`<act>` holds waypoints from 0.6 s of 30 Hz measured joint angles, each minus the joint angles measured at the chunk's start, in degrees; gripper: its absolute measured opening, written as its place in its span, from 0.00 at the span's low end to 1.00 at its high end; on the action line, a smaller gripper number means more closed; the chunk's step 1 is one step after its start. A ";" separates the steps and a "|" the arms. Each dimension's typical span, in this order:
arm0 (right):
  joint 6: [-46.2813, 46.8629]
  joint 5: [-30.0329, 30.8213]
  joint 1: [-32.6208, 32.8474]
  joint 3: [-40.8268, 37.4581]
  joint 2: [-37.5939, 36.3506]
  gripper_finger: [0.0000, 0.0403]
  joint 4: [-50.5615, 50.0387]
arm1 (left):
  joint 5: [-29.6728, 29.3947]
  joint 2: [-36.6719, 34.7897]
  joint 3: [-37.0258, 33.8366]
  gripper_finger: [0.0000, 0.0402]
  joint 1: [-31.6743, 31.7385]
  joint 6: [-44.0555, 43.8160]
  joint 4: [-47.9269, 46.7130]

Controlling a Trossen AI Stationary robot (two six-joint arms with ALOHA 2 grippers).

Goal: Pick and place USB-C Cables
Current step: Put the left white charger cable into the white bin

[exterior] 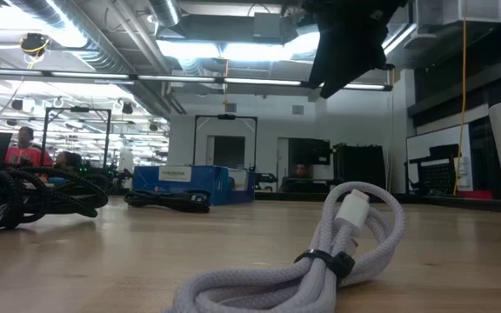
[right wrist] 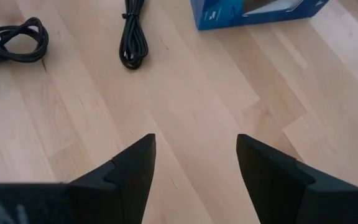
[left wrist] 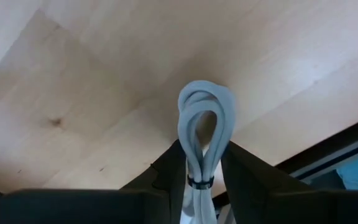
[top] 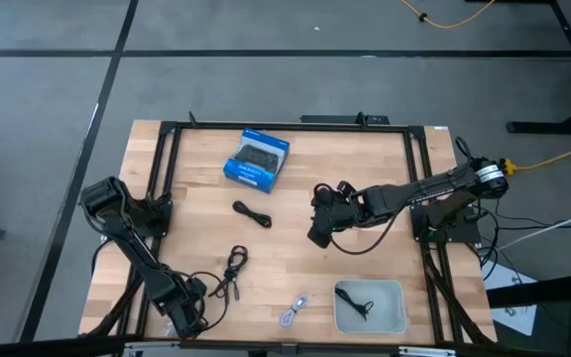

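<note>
The pale wood-plank table [top: 385, 169] carries a glossy blue box [top: 257, 159] and a white bin [top: 370, 306]. The right gripper [right wrist: 196, 168] hovers open over bare wood; two black braided cables [right wrist: 133, 34] lie ahead. The left gripper [left wrist: 205, 180] clamps one lavender woven cable [left wrist: 205, 118].
</note>
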 joint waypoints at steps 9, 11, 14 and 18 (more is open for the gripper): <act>-0.68 -0.09 0.00 0.00 0.00 0.57 -0.58 | -7.70 -3.14 1.55 0.05 2.82 13.23 -14.74; -2.53 -0.97 0.00 0.00 0.00 0.57 -0.72 | -12.08 -5.44 2.74 0.05 3.46 13.41 -21.00; -7.03 -2.95 -0.02 0.00 0.00 0.57 -1.49 | -14.32 -10.75 7.43 0.05 5.14 14.06 -26.85; -18.49 -9.04 -0.17 0.00 -0.02 0.57 -7.36 | -21.32 -16.25 12.49 0.05 7.65 12.80 -41.63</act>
